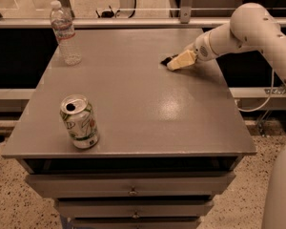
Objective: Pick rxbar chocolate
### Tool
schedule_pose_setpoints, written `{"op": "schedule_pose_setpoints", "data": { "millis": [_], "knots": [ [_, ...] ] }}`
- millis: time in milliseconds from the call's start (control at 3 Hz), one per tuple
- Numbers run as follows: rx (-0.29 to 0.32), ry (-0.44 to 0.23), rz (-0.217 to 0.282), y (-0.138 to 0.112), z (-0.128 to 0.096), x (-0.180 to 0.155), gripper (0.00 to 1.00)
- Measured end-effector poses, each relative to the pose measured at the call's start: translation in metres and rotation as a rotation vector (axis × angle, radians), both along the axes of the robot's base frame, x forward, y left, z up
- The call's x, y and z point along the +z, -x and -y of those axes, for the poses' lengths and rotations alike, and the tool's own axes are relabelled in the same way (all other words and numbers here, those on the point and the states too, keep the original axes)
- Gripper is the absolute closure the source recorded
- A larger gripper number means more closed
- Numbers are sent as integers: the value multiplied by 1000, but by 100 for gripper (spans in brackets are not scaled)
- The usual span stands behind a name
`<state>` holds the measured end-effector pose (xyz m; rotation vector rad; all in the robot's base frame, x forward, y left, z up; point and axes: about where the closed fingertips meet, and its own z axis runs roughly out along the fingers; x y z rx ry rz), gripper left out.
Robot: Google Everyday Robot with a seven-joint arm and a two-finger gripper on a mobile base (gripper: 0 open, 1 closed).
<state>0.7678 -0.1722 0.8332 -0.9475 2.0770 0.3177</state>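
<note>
Camera view | showed gripper (pixel 180 61) low over table (pixel 133 123), upper right of frame | found rxbar chocolate (pixel 165 59) flat on the top at its tip | could not tell grip open or closed | judged step: the grasp itself | next called for firm pinch on bar, then straight lift

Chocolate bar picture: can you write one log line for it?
gripper: table back right, at rxbar chocolate | soda can: front left | water bottle: back left
</note>
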Motion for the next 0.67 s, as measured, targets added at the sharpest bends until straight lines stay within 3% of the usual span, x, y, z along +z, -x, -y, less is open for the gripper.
{"op": "schedule_pose_setpoints", "data": {
  "millis": [333, 667],
  "knots": [
    [4, -9, 8, 2, 2, 7, 68],
    [59, -31, 45, 10, -9, 35, 92]
  ]
}}
